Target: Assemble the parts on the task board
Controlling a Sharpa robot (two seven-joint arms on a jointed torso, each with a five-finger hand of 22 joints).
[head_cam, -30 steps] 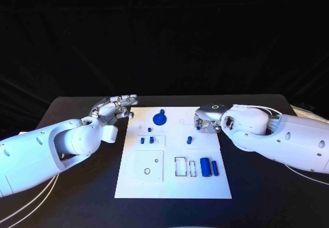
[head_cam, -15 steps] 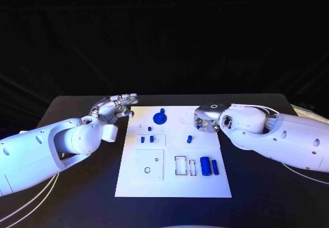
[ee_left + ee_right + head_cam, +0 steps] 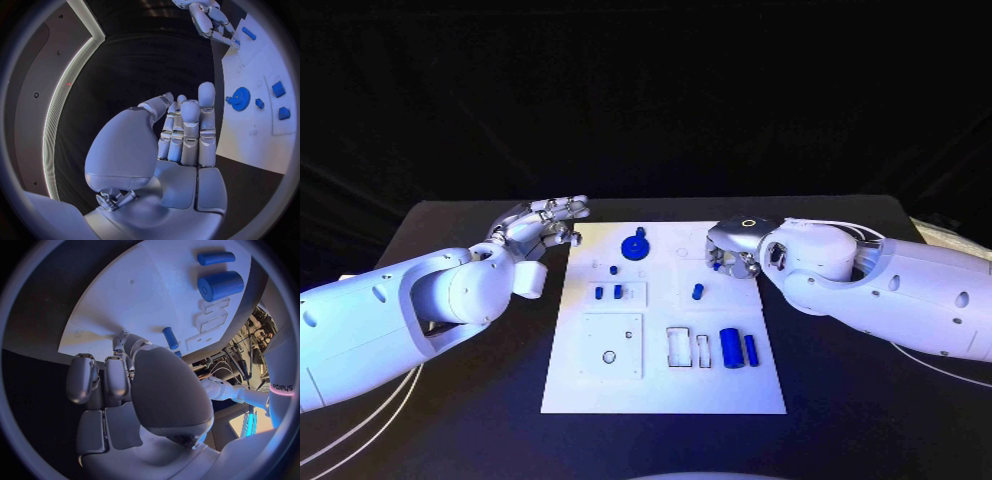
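Note:
The white task board (image 3: pixel 668 380) lies mid-table. A blue gear (image 3: pixel 636 248) stands at its far end, with small blue pegs (image 3: pixel 607 293) and another peg (image 3: pixel 698 292) nearer. A thick blue cylinder (image 3: pixel 730 350) and a thin one (image 3: pixel 751 350) lie at the right. My right hand (image 3: pixel 737 256) hovers fingers-down over the board's far right area, curled, pinching a small blue part (image 3: pixel 717 266). In the right wrist view that hand (image 3: pixel 144 385) sits beside a blue peg (image 3: pixel 170 337). My left hand (image 3: pixel 545 222) hovers by the far left corner, fingers straight, holding nothing (image 3: pixel 181 135).
White recessed sockets (image 3: pixel 687 350) and a square plate (image 3: pixel 613 347) occupy the board's near half. Black table (image 3: pixel 473 400) surrounds the board. Both forearms flank it left and right. The left wrist view shows the gear (image 3: pixel 240 96) and my right hand (image 3: pixel 209 20) beyond.
My right hand has dipped slightly. The left hand has stayed where it was.

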